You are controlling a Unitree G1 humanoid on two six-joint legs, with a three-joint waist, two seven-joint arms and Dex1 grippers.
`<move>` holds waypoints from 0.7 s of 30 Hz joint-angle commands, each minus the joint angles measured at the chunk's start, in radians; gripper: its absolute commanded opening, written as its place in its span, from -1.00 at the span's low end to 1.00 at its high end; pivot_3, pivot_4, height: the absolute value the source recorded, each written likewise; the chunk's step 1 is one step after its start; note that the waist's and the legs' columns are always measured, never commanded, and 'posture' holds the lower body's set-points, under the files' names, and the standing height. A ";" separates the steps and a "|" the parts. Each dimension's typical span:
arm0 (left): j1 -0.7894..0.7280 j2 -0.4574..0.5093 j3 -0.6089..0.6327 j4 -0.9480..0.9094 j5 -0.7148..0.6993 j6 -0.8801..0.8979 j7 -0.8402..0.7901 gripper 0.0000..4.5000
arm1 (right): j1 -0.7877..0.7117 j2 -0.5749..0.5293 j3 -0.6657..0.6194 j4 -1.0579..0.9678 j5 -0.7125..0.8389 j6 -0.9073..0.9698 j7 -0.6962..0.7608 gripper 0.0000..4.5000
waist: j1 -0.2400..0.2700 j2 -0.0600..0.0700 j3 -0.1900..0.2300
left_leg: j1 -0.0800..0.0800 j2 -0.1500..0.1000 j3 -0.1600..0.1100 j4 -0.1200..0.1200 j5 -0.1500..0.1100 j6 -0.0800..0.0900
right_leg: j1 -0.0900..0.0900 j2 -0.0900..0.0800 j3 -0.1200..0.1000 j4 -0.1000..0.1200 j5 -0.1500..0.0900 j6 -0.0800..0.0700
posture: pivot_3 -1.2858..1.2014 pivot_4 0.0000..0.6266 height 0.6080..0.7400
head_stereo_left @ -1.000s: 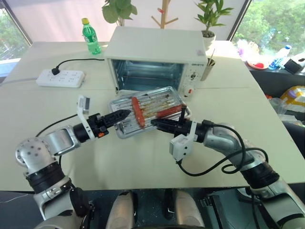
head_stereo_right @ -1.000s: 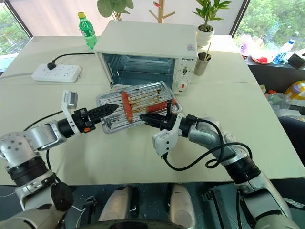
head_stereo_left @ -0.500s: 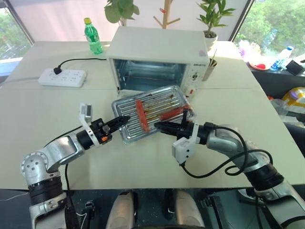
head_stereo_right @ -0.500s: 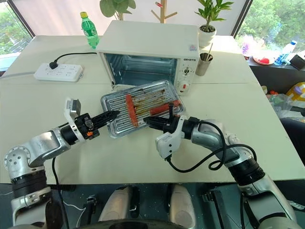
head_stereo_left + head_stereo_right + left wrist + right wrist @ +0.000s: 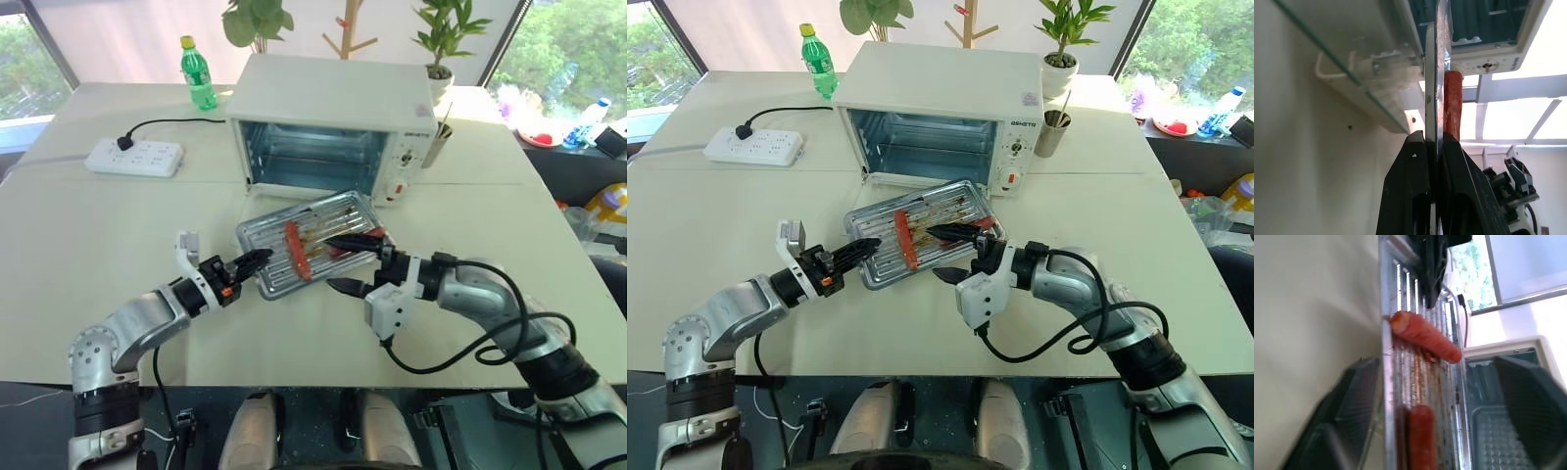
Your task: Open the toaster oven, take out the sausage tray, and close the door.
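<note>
The toaster oven (image 5: 333, 122) stood at the back of the pale bench (image 5: 118, 255), its cavity exposed and its glass door (image 5: 1347, 93) folded down flat in front of it. The sausage tray (image 5: 312, 255) was out of the oven, just ahead of the lowered door, held slightly tilted with two reddish sausages (image 5: 294, 253) on its ridged, grease-marked base.

The left claw (image 5: 257, 259) was clenched on the tray's left edge; in the left wrist view its two black fingers (image 5: 1410, 196) pinched the thin metal rim between them, with a sausage end showing just past the tips. The right claw (image 5: 955, 252) was at the tray's near right edge with its fingers spread apart, one above the rim and one below, released from the metal.

A white power strip (image 5: 133, 157) and a green bottle (image 5: 201, 73) stood at the far left of the bench, and a metal cup (image 5: 438, 147) stood beside the oven's right side.
</note>
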 commanded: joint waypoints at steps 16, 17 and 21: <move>0.537 -0.002 0.161 -0.439 -0.016 -0.264 -0.225 -1.00 | 0.139 -0.067 -0.276 0.243 0.485 0.372 0.195 0.60 | -0.001 0.001 -0.001 | 0.001 0.002 0.000 0.000 -0.002 0.003 | 0.000 0.000 0.000 -0.002 -0.004 -0.007 | 0.03 -0.52 0.65; 0.564 -0.010 0.168 -0.444 -0.016 -0.285 -0.227 -1.00 | 0.135 -0.053 -0.268 0.249 0.502 0.418 0.208 0.60 | -0.001 0.002 -0.001 | 0.001 0.002 0.000 0.000 -0.002 0.003 | 0.000 0.000 0.000 -0.002 -0.004 -0.007 | 0.03 -0.52 0.65; 0.637 -0.047 0.197 -0.467 -0.016 -0.369 -0.244 -1.00 | 0.106 0.006 -0.247 0.271 0.522 0.531 0.226 0.60 | 0.000 0.002 0.000 | 0.000 0.002 0.000 0.000 -0.002 0.003 | 0.000 -0.001 0.000 -0.002 -0.004 -0.007 | 0.03 -0.52 0.65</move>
